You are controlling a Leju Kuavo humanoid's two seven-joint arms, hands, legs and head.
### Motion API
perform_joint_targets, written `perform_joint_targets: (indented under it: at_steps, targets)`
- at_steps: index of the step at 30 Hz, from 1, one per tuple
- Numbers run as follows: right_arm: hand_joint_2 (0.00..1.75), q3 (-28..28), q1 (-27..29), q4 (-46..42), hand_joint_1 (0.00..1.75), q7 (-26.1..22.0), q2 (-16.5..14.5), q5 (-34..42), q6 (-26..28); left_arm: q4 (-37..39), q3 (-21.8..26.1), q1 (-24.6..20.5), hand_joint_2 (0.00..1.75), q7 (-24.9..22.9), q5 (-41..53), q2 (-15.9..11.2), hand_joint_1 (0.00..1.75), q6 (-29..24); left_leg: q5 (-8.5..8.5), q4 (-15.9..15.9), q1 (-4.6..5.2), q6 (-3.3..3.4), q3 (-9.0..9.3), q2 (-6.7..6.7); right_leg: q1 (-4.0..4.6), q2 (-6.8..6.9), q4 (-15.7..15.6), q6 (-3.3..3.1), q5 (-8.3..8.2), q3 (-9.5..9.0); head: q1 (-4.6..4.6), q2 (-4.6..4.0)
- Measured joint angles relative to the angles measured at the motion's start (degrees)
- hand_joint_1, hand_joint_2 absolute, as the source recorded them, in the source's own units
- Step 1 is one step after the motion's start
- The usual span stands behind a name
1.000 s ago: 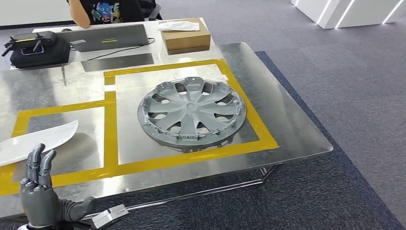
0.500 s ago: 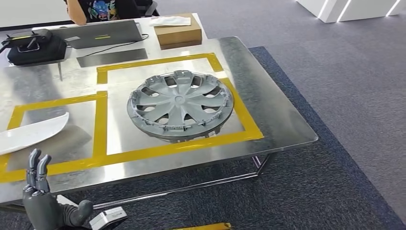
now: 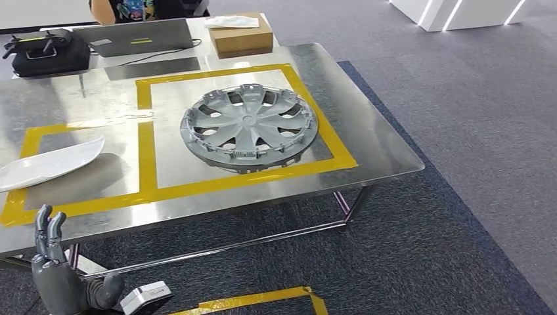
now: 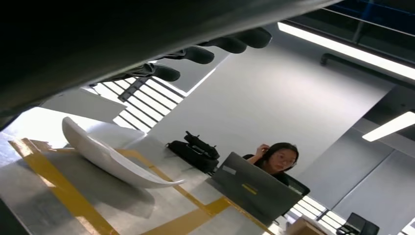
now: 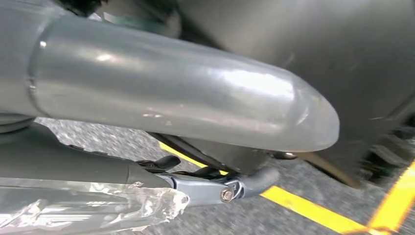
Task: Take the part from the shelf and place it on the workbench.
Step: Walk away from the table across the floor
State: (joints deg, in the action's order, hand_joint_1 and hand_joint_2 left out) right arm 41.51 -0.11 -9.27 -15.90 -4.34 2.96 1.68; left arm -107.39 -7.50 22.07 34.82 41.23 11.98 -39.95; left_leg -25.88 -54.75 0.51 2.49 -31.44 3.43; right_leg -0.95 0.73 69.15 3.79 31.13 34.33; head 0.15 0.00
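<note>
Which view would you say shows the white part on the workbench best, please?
The head view: it shows the white part from above, lying inside a yellow-taped box on the workbench, though the picture's edge cuts it off. The left wrist view shows it close and side-on, curved. The right wrist view looks at the floor.

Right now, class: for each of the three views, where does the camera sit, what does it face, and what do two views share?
Head: high on the body, facing down at the workbench and wheel cover; left hand shows.
Left wrist: just above the bench top, looking across it past dark fingers.
Right wrist: low, facing floor; right hand shows.
Shared by head and left wrist: white part, laptop.
</note>
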Motion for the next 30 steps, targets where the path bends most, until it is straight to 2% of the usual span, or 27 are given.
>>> perform_joint_targets:
  at_steps: [1,2,3,4,6,7,8,9,10,11,12,13,14,15,16,18,19,21,22,23,24,25,26,27,28,30]
  targets:
    - [0.0,0.0,0.0,0.0,0.0,0.0,0.0,0.0,0.0,0.0,0.0,0.0,0.0,0.0,0.0,0.0,0.0,0.0,0.24,-0.5,0.06,-0.23,-0.59,0.4,-0.1,1.04,-4.2,0.19,-0.8,-3.25,0.04,0.0]
    - [0.0,0.0,-0.1,0.0,0.0,0.0,0.1,0.0,0.0,0.1,0.0,0.0,0.0,0.0,-0.1,0.1,0.0,0.0,0.42,-1.0,0.15,-0.52,-1.08,0.83,-0.05,2.06,-8.6,0.1,-0.76,-6.32,0.09,0.0]
    - [0.0,0.0,-0.2,0.0,0.0,0.0,0.1,0.0,0.0,0.1,0.0,0.0,0.0,-0.1,-0.2,0.1,0.0,0.0,0.65,-1.5,0.28,-0.83,-1.44,1.31,0.02,2.86,-11.9,-0.11,-0.2,-8.26,0.12,0.0]
    - [0.0,0.0,-0.3,0.0,0.0,0.0,0.1,0.0,0.0,0.1,0.0,0.0,0.0,-0.2,-0.3,0.1,0.0,0.0,0.89,-1.9,0.38,-1.1,-1.7,1.8,0.15,3.18,-13.7,-0.47,0.45,-9.05,0.17,0.0]
    - [0.0,-0.1,-0.2,0.0,0.0,0.0,0.1,0.0,0.1,0.2,0.0,-0.2,0.0,-0.7,-0.4,0.2,0.0,0.0,1.26,-2.3,0.27,-1.66,-2.01,2.57,0.22,2.33,-14.3,-1.57,0.33,-8.33,0.19,0.0]
    - [0.0,-0.1,-0.1,0.0,0.0,0.0,0.1,0.0,0.1,0.3,0.0,-0.3,0.0,-0.9,-0.4,0.2,0.0,0.0,0.44,-2.7,0.1,-2.03,-2.23,1.98,0.2,1.86,-14.2,-2.16,-0.12,-7.85,0.19,0.0]
    - [0.0,-0.1,0.0,0.0,0.0,0.0,0.1,0.0,0.1,0.5,0.0,-0.4,0.0,-1.1,-0.5,0.2,0.0,0.0,-1.39,-4.0,-0.09,-2.43,-2.63,0.87,0.16,1.42,-14.2,-2.71,-0.69,-7.24,0.15,0.0]
    - [0.0,-0.1,0.0,0.0,0.0,0.0,0.1,0.0,0.1,0.6,0.0,-0.4,0.0,-1.3,-0.5,0.2,0.0,0.0,-4.13,-6.4,-0.25,-2.81,-3.26,-0.55,0.14,0.96,-14.2,-3.15,-1.35,-6.51,0.11,0.0]
    - [0.0,-0.1,-0.1,0.0,0.0,0.0,0.1,0.0,0.1,0.8,0.0,-0.5,0.0,-1.4,-0.6,0.2,0.0,0.0,-7.24,-9.6,-0.36,-3.07,-4.0,-1.85,0.19,0.43,-14.2,-3.42,-2.03,-5.75,0.03,0.0]
    - [0.0,-0.1,-0.1,0.0,0.0,0.0,0.1,0.0,0.1,0.9,0.0,-0.5,0.0,-1.4,-0.7,0.2,0.0,0.0,-9.71,-13.3,-0.4,-3.16,-4.68,-2.51,0.27,-0.13,-14.2,-3.53,-2.74,-5.02,0.01,0.0]
    - [0.0,-0.1,-0.1,0.0,0.0,0.0,0.1,0.0,0.1,1.1,0.0,-0.6,0.0,-1.5,-0.9,0.2,0.0,0.0,-10.91,-16.1,-0.4,-3.12,-4.99,-2.79,0.36,-0.72,-14.1,-3.57,-3.45,-4.27,-0.03,0.0]
    - [0.0,-0.1,-0.1,0.0,0.0,0.0,0.1,0.0,0.1,1.3,0.0,-0.6,0.0,-1.7,-1.2,0.2,0.0,0.0,-10.67,-17.4,-0.39,-2.96,-4.62,-2.91,0.49,-1.33,-14.0,-3.58,-4.15,-3.5,-0.04,0.0]
    - [0.0,-0.1,-0.1,0.0,0.0,0.0,0.1,0.0,0.1,1.5,0.0,-0.7,0.0,-1.9,-1.5,0.2,0.0,0.0,-9.39,-16.9,-0.37,-2.66,-3.43,-3.03,0.64,-1.95,-13.9,-3.56,-4.84,-2.66,-0.03,0.0]
    - [0.0,-0.1,-0.1,0.0,0.0,0.0,0.2,0.0,0.2,1.6,0.0,-0.8,0.0,-2.1,-1.8,0.2,0.0,0.0,-7.53,-14.4,-0.32,-2.18,-1.3,-3.33,0.8,-2.61,-13.8,-3.52,-5.46,-1.81,-0.04,0.0]
    - [0.0,-0.1,-0.1,0.0,0.0,0.0,0.1,0.0,0.2,1.7,0.0,-0.9,0.0,-2.3,-2.3,0.2,0.0,0.0,-6.04,-10.4,-0.2,-1.5,1.49,-4.27,0.9,-3.25,-13.7,-3.45,-6.04,-1.08,-0.03,0.0]
    - [0.0,-0.1,-0.1,0.0,0.0,-0.1,0.1,0.0,0.2,2.0,0.0,-1.2,0.0,-2.9,-3.3,0.0,0.0,0.0,-5.06,-2.7,-0.01,-0.32,6.26,-6.3,1.13,-4.43,-13.5,-3.1,-7.21,0.03,-0.01,0.0]
    - [0.0,-0.1,-0.2,0.0,0.0,-0.1,0.0,0.0,0.2,2.2,0.0,-1.5,0.0,-3.2,-3.7,-0.1,0.0,0.0,-5.3,-0.6,0.1,-0.03,7.35,-6.93,1.1,-4.95,-13.5,-2.85,-7.86,0.49,-0.01,0.0]
    - [0.0,-0.1,-0.1,0.0,0.0,-0.1,0.0,0.0,0.3,2.9,-0.1,-1.9,0.0,-3.8,-3.8,-0.3,0.0,0.0,-5.1,0.6,0.06,-0.05,7.09,-6.26,1.01,-5.84,-13.5,-2.18,-9.1,1.3,-0.02,0.0]
    - [0.0,-0.1,0.0,0.0,0.0,-0.1,0.1,0.0,0.3,3.2,-0.1,-2.1,0.0,-4.0,-3.8,-0.4,0.0,0.0,-4.58,0.8,-0.02,0.04,6.59,-5.64,0.97,-5.62,-13.3,-1.92,-8.87,1.79,-0.02,0.0]
    - [0.0,-0.1,0.1,0.0,0.0,-0.1,0.1,0.0,0.3,3.5,-0.1,-2.1,0.0,-4.1,-3.8,-0.4,0.0,0.0,-3.93,1.0,-0.13,0.18,5.98,-4.98,0.94,-4.82,-12.4,-1.63,-7.54,2.42,0.16,0.0]
    - [0.0,-0.1,0.2,0.1,0.0,-0.1,0.2,0.0,0.3,3.9,-0.2,-2.2,0.0,-4.3,-4.1,-0.5,0.0,0.0,-3.23,1.1,-0.23,0.4,5.3,-4.24,0.86,-3.73,-10.3,-1.35,-5.04,3.23,0.39,0.0]
    - [0.0,-0.1,0.1,0.1,0.0,-0.1,0.2,0.0,0.3,4.2,-0.2,-2.2,0.0,-4.5,-4.6,-0.6,0.0,0.0,-2.65,1.1,-0.12,0.56,4.64,-3.54,0.72,-2.47,-7.3,-1.04,-1.82,4.14,0.61,0.0]
    - [0.0,-0.1,0.1,0.1,0.0,-0.1,0.2,0.0,0.3,4.5,-0.2,-2.2,0.0,-4.6,-5.0,-0.6,0.0,0.0,-2.22,1.1,-0.05,0.69,4.11,-3.01,0.58,-1.75,-4.5,-0.76,0.81,4.84,0.83,0.0]
    - [0.0,-0.1,0.1,0.1,0.0,-0.2,0.2,0.0,0.3,4.7,-0.2,-2.2,0.0,-4.7,-5.3,-0.7,0.0,0.0,-1.92,1.1,0.0,0.74,3.77,-2.61,0.48,-1.44,-2.4,-0.57,2.5,5.28,0.87,0.0]
    - [0.0,-0.1,0.0,0.1,0.0,-0.2,0.2,0.0,0.4,4.8,-0.2,-2.2,0.0,-4.8,-5.5,-0.7,0.0,0.0,-1.77,1.1,0.02,0.74,3.6,-2.42,0.45,-1.35,-1.4,-0.48,3.18,5.46,0.86,0.0]
    - [0.0,-0.1,0.0,0.1,0.0,-0.2,0.2,0.0,0.3,4.9,-0.2,-2.2,0.0,-5.0,-5.8,-0.7,0.0,0.0,-1.63,1.1,0.03,0.73,3.4,-2.23,0.42,-1.31,-0.5,-0.4,3.51,5.58,0.87,0.0]
